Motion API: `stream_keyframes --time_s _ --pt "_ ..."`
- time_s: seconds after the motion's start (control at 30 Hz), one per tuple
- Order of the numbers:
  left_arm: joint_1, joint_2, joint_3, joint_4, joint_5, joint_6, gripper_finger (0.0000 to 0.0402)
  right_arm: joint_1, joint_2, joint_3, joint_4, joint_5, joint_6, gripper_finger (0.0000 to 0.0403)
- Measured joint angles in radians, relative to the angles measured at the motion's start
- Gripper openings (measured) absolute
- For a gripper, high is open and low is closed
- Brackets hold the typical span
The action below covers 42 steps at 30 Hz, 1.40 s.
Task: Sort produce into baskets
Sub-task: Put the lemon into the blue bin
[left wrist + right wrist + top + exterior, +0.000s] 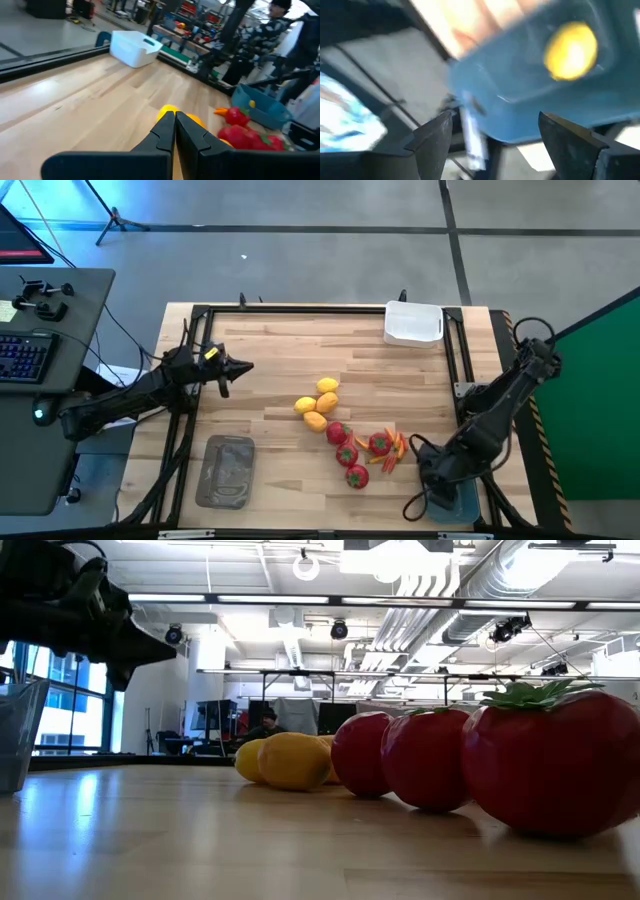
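Right gripper (492,137) hangs released above the blue-teal rectangular plastic basket (520,95) at the table's near right corner; a yellow oval lemon (570,50) lies inside; left gripper (175,122) waits clenched, empty.

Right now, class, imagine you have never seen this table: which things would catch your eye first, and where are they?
The bright heap of produce mid-table: yellow lemons beside red fruits with green tops and orange-red peppers. Next, the right gripper, jaws wide, over the blue basket at the near right corner, one lemon lying inside. The left gripper hangs shut over the table's left side.
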<state>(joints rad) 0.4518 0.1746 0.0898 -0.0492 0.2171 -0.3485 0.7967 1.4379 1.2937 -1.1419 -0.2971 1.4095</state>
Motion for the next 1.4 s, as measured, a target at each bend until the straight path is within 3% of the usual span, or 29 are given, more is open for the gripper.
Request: stream_keyframes --time_s 0.2,0.7,0.9,1.2,1.4 --pt "-0.001 0.03 0.06 -0.037 0.019 0.056 0.0 -0.119 0.084 0.083 0.04 0.18 -0.073 0.0286" --pt "-0.002 0.123 0.131 -0.113 0.042 0.07 0.0 -0.457 0.345 0.087 0.491 0.538 -0.379 0.0286" --pt "-0.002 0.144 0.131 -0.115 0.043 0.063 0.0 -0.567 0.433 0.088 0.663 0.504 -0.508 0.0287" --pt "-0.002 0.154 0.131 -0.116 0.042 0.063 0.0 -0.628 0.553 0.226 0.6 0.503 -0.633 0.0287" --pt "-0.002 0.154 0.131 -0.126 0.042 0.063 0.0 -0.657 0.624 0.351 0.388 0.442 -0.616 0.0287"
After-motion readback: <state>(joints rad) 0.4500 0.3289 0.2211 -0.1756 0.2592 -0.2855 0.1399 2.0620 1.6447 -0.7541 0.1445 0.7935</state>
